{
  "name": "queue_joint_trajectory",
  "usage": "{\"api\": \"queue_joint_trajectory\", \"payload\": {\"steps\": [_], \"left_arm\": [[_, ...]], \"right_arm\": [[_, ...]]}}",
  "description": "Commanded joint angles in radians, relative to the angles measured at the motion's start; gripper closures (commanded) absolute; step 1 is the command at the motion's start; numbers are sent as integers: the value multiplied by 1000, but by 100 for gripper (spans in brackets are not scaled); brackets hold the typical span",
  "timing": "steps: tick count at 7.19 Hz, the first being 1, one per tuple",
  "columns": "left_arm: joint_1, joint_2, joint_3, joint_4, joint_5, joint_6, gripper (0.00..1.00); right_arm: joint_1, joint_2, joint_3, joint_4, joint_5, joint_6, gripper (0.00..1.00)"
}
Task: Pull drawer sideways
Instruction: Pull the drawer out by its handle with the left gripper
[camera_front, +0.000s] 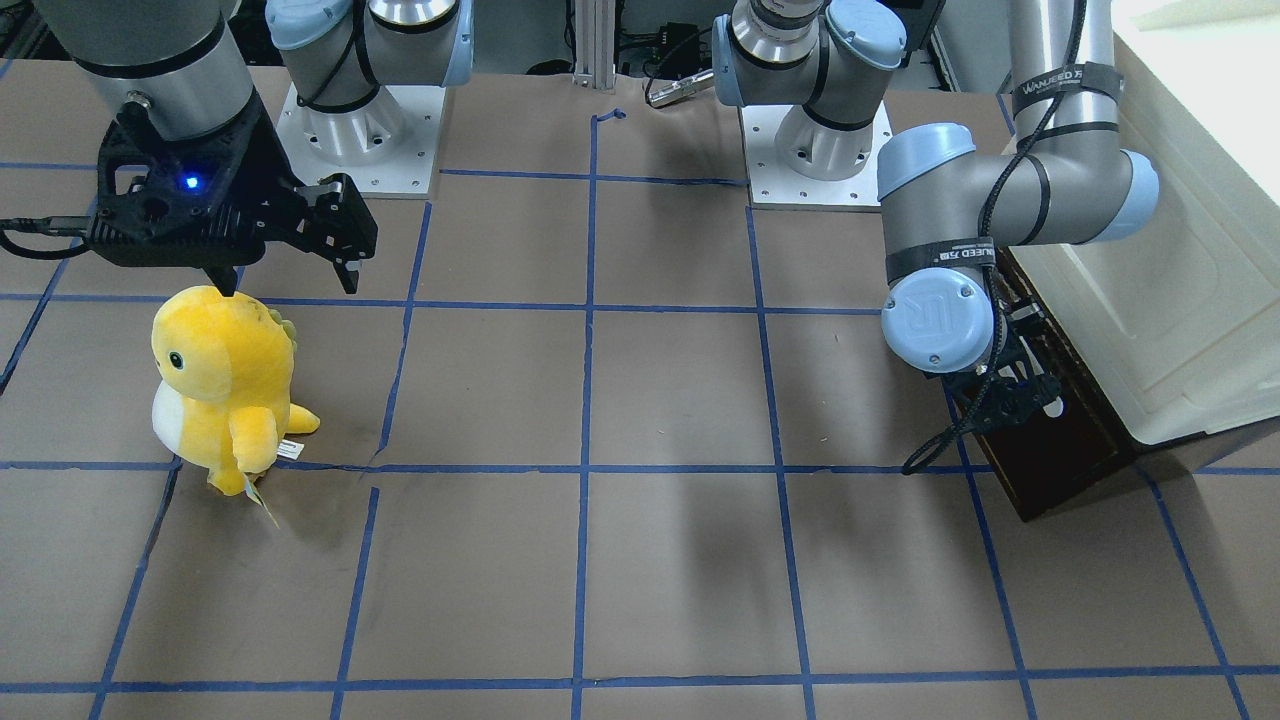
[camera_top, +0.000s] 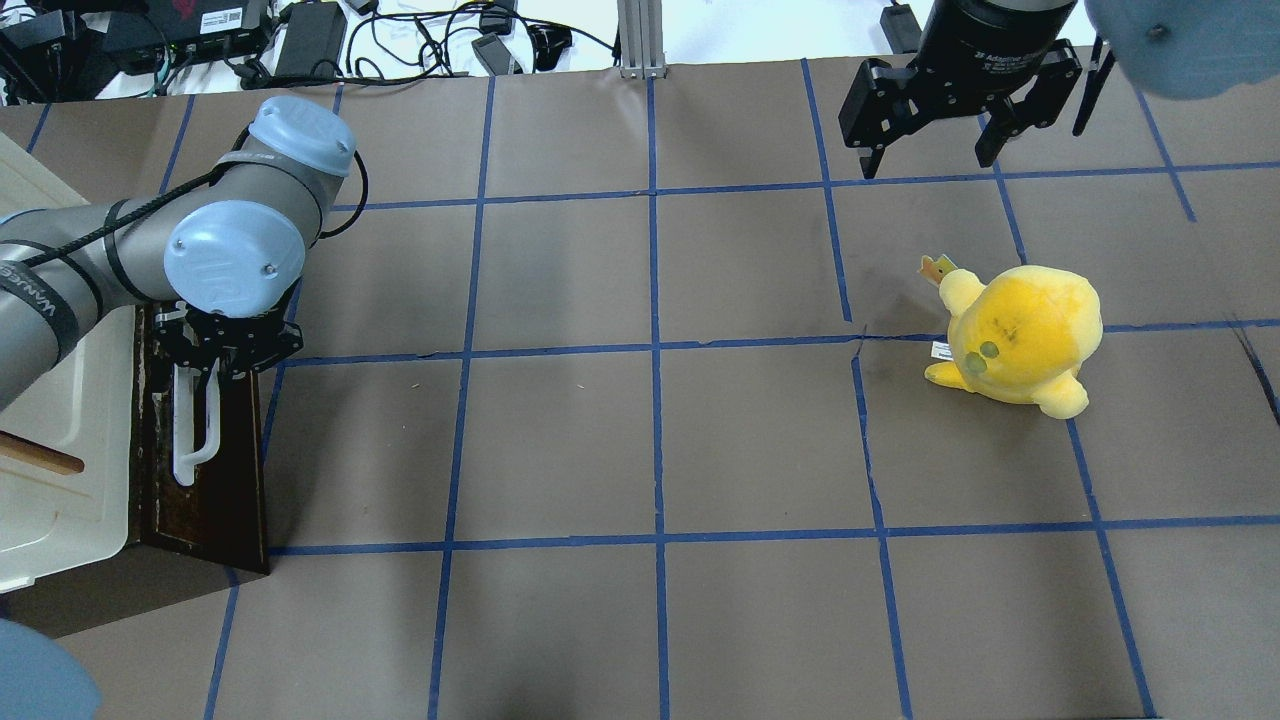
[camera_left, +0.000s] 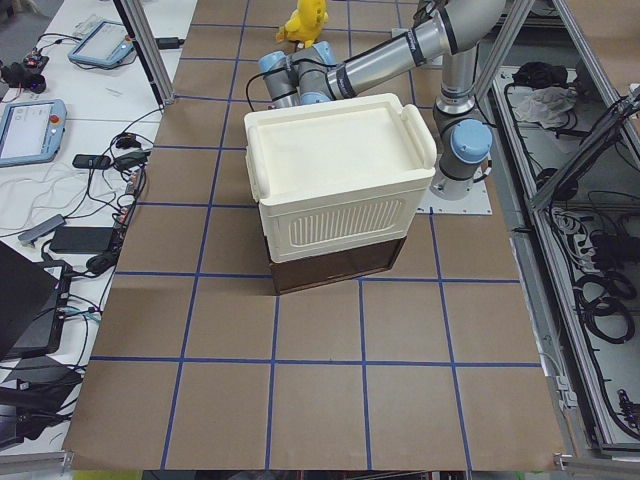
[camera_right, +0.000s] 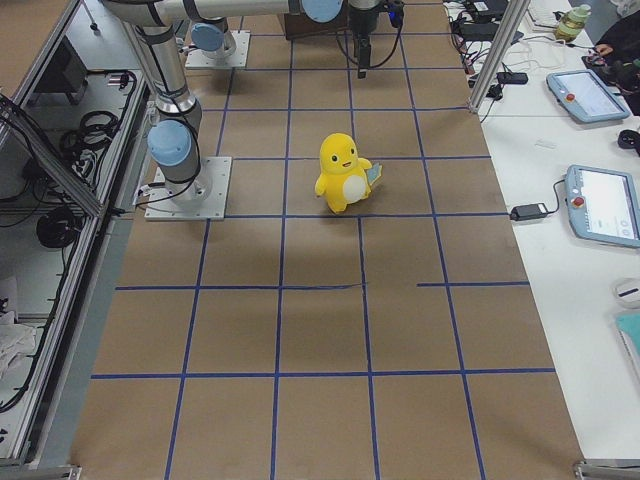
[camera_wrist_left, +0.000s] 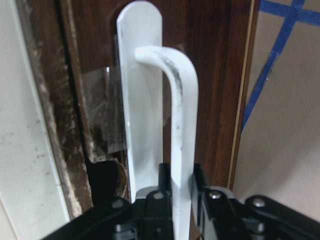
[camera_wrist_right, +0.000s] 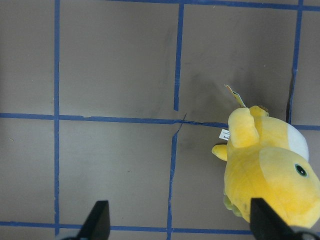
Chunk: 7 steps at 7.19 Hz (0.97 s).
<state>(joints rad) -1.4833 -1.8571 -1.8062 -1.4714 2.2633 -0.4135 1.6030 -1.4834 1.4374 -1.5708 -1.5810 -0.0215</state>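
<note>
Drawer (camera_top: 240, 480), dark wood at the left of the desk (camera_top: 650, 450), should be stiff and fairly heavy; left end effector (camera_wrist_left: 181, 172) pinches its rigid white handle (camera_wrist_left: 182, 110). Right end effector (camera_top: 927, 165) hangs spread.

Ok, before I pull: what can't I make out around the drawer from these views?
- Inside of the drawer: hidden in every view, with the cabinet over it.
- The left claw: the left arm partly covers it in the overhead and front views; the wrist view best shows it on the handle.
- The handle's far end: under the claw in the overhead view.
- Right side view: the drawer is tiny at the top edge.
</note>
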Motion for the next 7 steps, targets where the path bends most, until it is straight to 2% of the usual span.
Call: {"api": "queue_joint_trajectory", "payload": {"steps": [1, 5, 7], "left_arm": [[-2, -7, 8, 0, -5, -1, 80], [-9, -7, 10, -1, -11, -14, 80], [-49, -13, 19, -1, -11, -54, 80]], "right_arm": [[0, 0, 0, 0, -1, 0, 0], [0, 0, 0, 0, 1, 0, 0], [0, 0, 0, 0, 1, -1, 0]]}}
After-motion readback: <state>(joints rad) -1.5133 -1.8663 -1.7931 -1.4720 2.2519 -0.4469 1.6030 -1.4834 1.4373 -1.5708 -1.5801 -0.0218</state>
